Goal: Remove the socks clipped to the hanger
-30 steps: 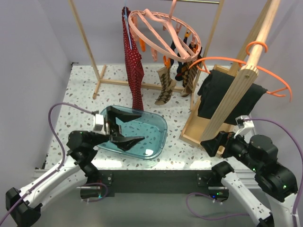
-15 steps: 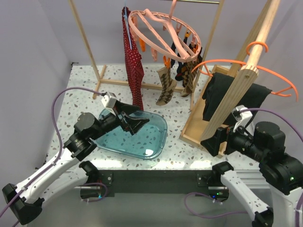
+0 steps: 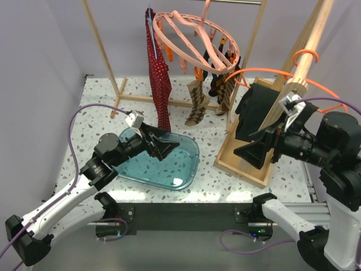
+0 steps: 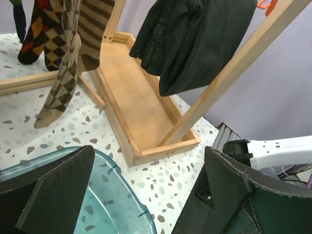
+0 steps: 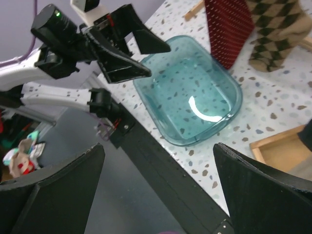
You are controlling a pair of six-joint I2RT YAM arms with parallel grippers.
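1. Hanging from the hanger [image 3: 192, 42], the socks [image 3: 198, 104] sit above and beyond the left claw [image 3: 165, 144], and up and to the left of the right claw [image 3: 252, 147].
2. Both claws are released, fingers spread, holding nothing.
3. Risk: tugging a sock without opening its peg may swing or unhook the hanger.
4. Risk: the red dotted garment [image 3: 159, 79], just beside the left claw's likely path, may snag.

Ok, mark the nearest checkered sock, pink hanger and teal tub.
nearest checkered sock [image 3: 197, 107], top external view, its leg
pink hanger [image 3: 170, 48], top external view, ring's front
teal tub [image 3: 169, 167], top external view, bare bottom
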